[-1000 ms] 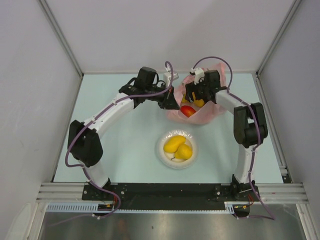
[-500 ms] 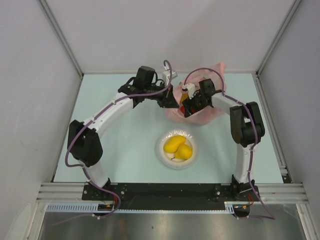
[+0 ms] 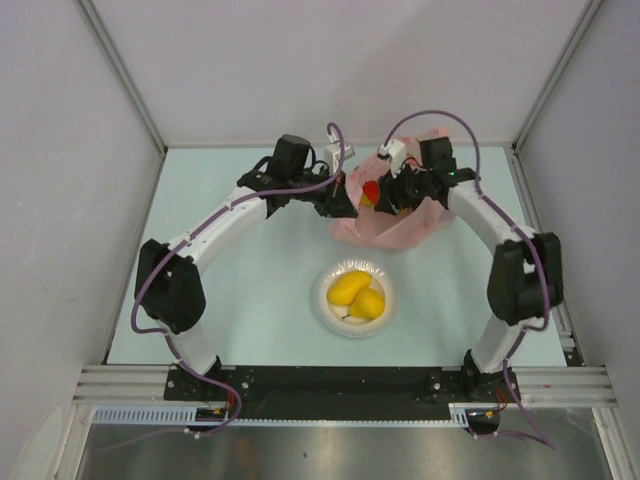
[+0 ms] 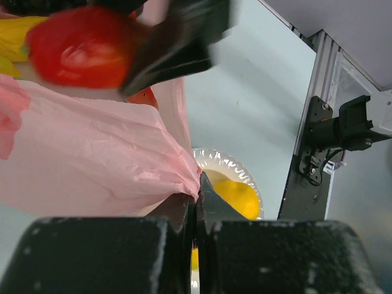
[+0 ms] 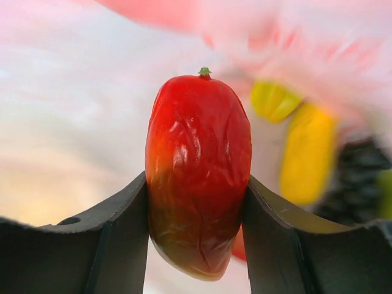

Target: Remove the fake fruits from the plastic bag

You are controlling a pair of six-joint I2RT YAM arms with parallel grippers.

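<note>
The pink plastic bag (image 3: 395,225) lies at the back middle of the table. My left gripper (image 3: 345,205) is shut on the bag's near left edge (image 4: 122,165) and holds it up. My right gripper (image 3: 378,193) is shut on the red-orange mango (image 5: 198,171), held above the bag's mouth; the mango also shows in the left wrist view (image 4: 82,46) and in the top view (image 3: 370,192). Yellow fruits (image 5: 306,156) and the dark grape bunch (image 5: 361,177) lie blurred inside the bag. Two yellow oval fruits (image 3: 357,295) lie on the white plate (image 3: 327,308).
The plate sits in front of the bag, between the two arms. White walls close in the table at the back and both sides. The black base rail (image 4: 318,147) runs along the near edge.
My right gripper dipped into the bag, closed on the red-orange mango and has lifted it up toward the bag's mouth. The left gripper has stayed put on the bag.
</note>
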